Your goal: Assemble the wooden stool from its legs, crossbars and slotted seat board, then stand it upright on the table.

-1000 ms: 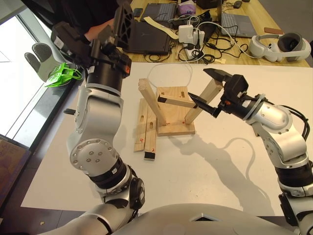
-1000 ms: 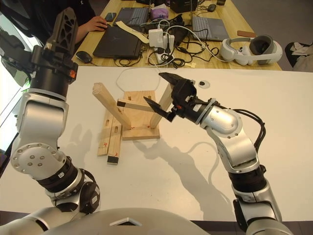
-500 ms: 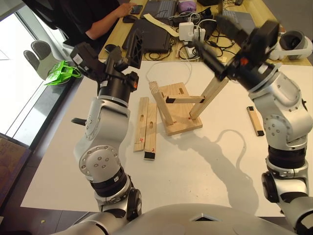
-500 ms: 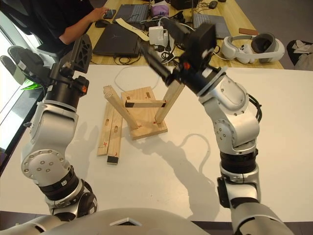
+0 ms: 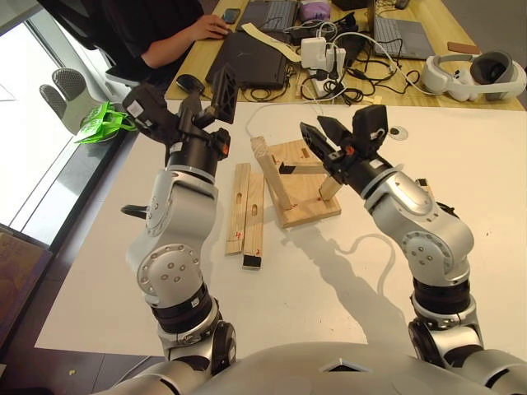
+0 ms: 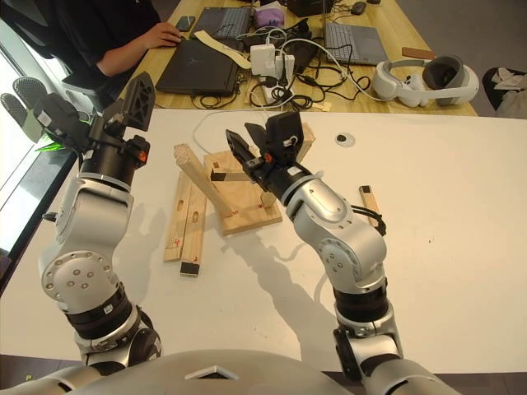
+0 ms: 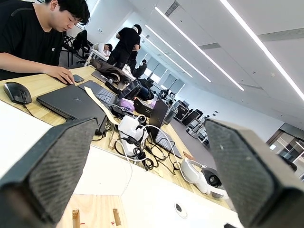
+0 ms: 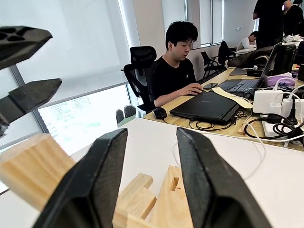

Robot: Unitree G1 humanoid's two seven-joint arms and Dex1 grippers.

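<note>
Stool's about half built. The seat board lies flat on the desk, so legs can plug in from above. A leaning leg and a second leg stand in it, joined by a crossbar. My right tool hangs part open just above that second leg, nothing in it. Its fingers point past that leg, not at it. My left tool is up off the desk, spread and empty, out of the way. Two spare legs lie just beside the board, with a loose crossbar off to the right.
</note>
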